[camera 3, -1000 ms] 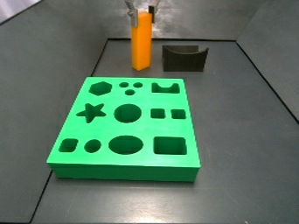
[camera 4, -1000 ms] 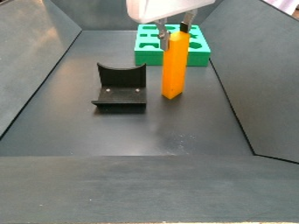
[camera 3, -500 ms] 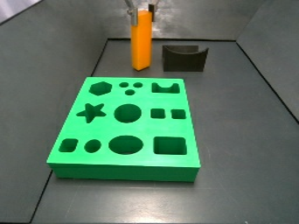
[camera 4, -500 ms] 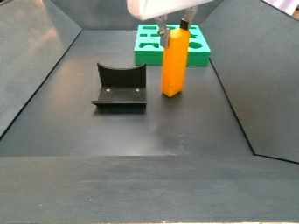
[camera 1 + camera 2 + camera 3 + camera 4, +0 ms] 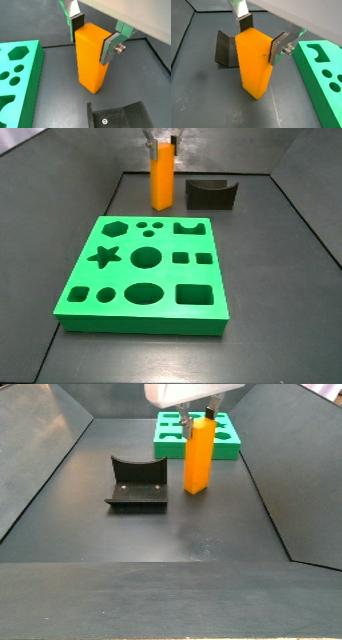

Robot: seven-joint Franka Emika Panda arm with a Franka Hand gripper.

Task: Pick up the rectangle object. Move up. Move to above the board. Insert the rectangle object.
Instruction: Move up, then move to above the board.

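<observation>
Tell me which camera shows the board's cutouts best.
A side view shows the whole board from above, every cutout visible. In another side view the board lies far off, partly behind the rectangle object, which stands between the gripper fingers. Both wrist views catch only one edge with a few cutouts.

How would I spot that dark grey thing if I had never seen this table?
Start at the big green board. Beyond its far end stands a tall orange rectangle object with the gripper at its top. Beside it sits the short dark grey block, alone in having a curved notch.
</observation>
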